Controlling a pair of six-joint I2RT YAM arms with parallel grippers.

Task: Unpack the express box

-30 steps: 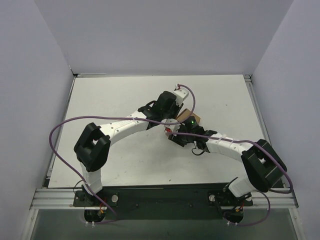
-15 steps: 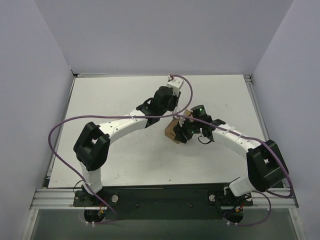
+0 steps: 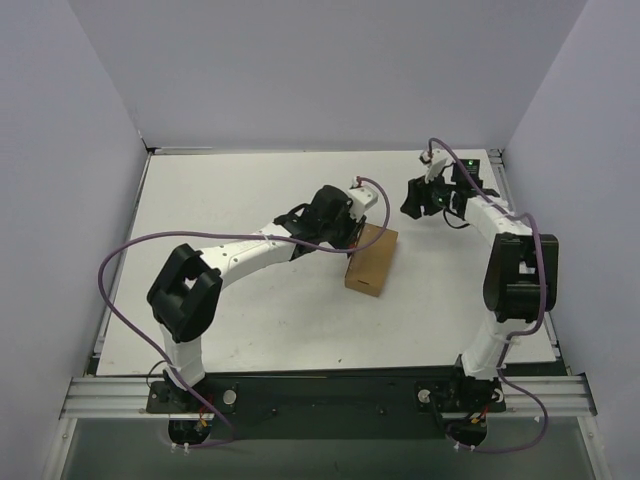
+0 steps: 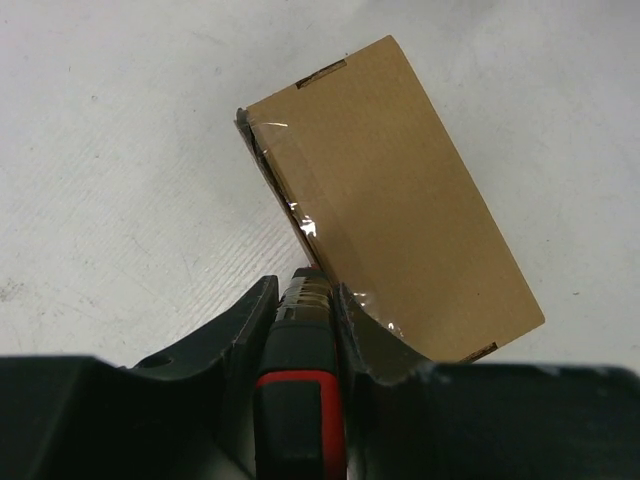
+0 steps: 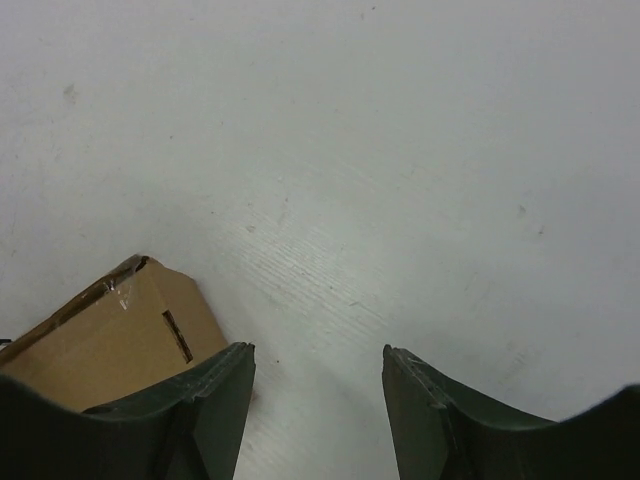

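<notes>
Left wrist view: left gripper (image 4: 302, 296) clenches utility knife (image 4: 297, 392) at express box (image 4: 400, 200); right gripper (image 5: 317, 352) spread, empty.

Express box (image 3: 372, 262) on table (image 3: 230, 310), left hand (image 4: 305, 290) with knife (image 4: 299, 392) at its far-left edge, right hand (image 5: 318, 350) far-right

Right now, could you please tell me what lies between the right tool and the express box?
Only bare table lies between the right tool and the express box, shown in the top view.
</notes>
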